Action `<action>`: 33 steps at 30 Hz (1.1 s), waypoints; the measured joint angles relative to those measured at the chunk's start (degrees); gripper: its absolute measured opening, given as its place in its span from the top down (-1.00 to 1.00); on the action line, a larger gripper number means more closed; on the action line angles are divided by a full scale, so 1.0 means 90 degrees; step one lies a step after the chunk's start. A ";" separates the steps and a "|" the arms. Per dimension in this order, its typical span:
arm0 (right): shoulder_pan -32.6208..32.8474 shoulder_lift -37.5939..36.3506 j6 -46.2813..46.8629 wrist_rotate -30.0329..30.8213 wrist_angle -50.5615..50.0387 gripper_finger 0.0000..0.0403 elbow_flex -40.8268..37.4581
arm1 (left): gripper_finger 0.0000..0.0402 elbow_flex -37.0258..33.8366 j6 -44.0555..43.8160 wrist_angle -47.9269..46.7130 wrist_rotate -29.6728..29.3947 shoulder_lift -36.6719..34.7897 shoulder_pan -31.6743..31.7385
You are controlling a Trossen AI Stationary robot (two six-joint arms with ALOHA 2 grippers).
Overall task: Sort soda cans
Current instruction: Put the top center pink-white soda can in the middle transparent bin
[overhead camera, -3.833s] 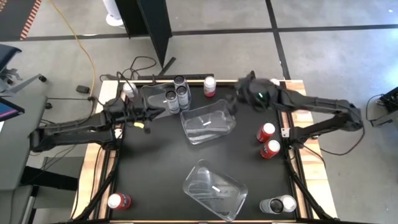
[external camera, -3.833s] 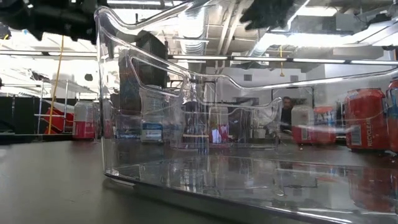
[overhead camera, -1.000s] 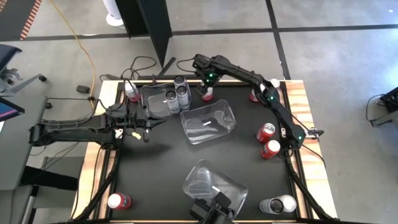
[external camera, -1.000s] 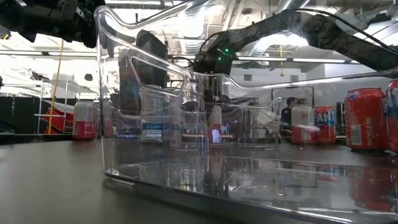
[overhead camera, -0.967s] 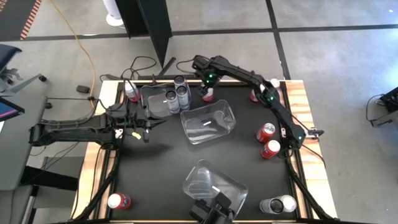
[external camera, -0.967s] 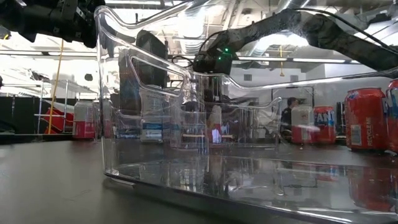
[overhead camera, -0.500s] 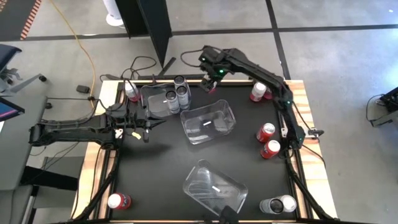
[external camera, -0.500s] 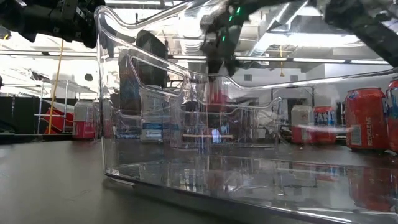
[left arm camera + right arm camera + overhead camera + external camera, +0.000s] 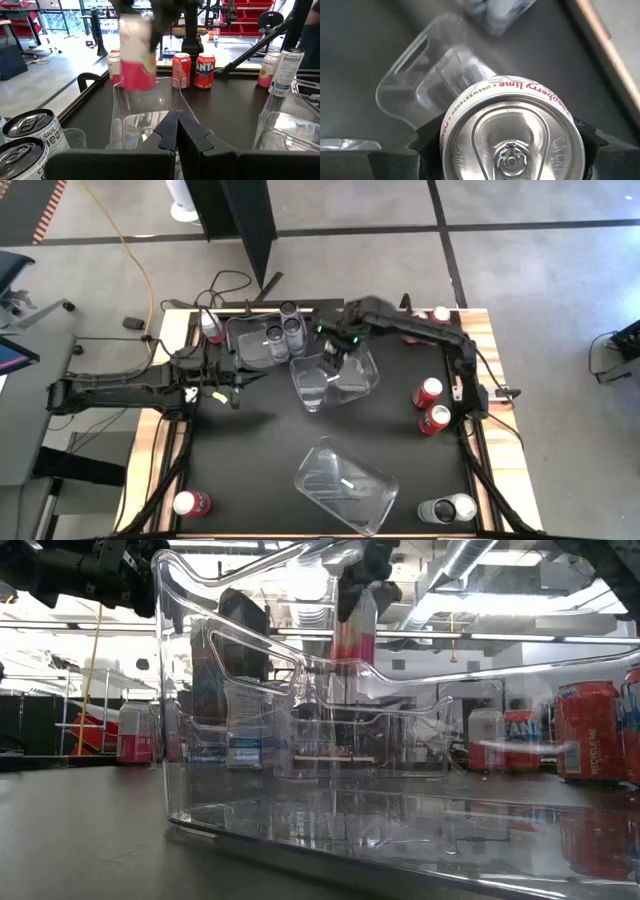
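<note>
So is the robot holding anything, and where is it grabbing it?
Yes. The right gripper grips a pink can by its sides, near the top. The left gripper holds nothing.

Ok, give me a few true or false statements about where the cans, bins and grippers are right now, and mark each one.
1. The right gripper holds a pink-and-white can above the middle clear bin. True.
2. The left gripper is wide open. False: it is shut and holds nothing.
3. Grey cans stand in the far clear bin. True.
4. The near clear bin holds two red cans. False: no can lies in it.
5. Two red cans stand near the table's right edge. True.
</note>
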 joint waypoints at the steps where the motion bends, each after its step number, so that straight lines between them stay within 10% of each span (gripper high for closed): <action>1: 0.0082 0.0002 0.0093 0.0110 0.0030 -0.48 -0.0147 | 1.00 0.0000 0.0000 -0.0006 0.0000 0.0000 0.0001; 18: -0.0392 -0.1418 0.1009 0.0034 0.2968 -0.48 -0.4416 | 1.00 0.0000 -0.0005 -0.0090 -0.0002 0.0000 -0.0001; 33: -0.0778 -0.1421 0.1114 -0.0133 0.4117 -0.48 -0.5518 | 1.00 0.0000 -0.0024 -0.0076 -0.0041 0.0000 -0.0001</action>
